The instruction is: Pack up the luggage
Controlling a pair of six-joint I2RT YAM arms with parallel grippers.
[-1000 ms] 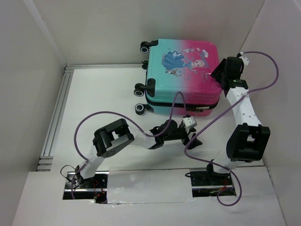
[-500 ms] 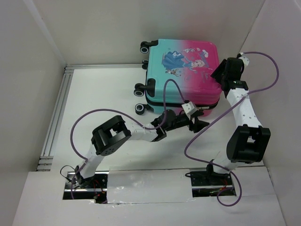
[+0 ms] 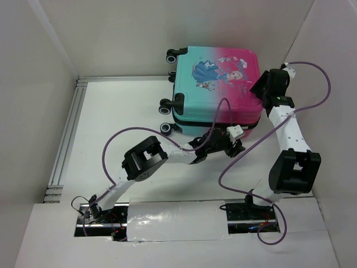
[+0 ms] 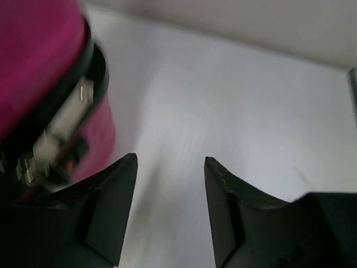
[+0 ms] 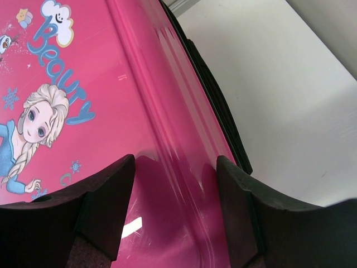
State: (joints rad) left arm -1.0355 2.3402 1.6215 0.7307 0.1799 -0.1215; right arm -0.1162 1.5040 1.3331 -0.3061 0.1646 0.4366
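Note:
The luggage [image 3: 215, 84] lies flat and closed at the back of the table, teal on the left and pink on the right, with a princess print on its lid. My left gripper [image 3: 235, 148] is open and empty, low by the suitcase's front right corner. In the left wrist view [image 4: 170, 162] the pink shell [image 4: 39, 56] and its zip hardware [image 4: 61, 134] lie just left of the left finger. My right gripper [image 3: 259, 89] is open over the lid's right edge. In the right wrist view [image 5: 175, 159] its fingers straddle the pink shell [image 5: 83, 84], close above it; I cannot tell whether they touch it.
The suitcase's wheels [image 3: 174, 56] stick out on its left side. An aluminium rail [image 3: 67, 134] runs along the table's left edge. White walls close in the back and both sides. Purple cables [image 3: 223, 111] loop above both arms.
My left arm has reached in toward the suitcase, to its front right corner. The right arm and the suitcase have not moved.

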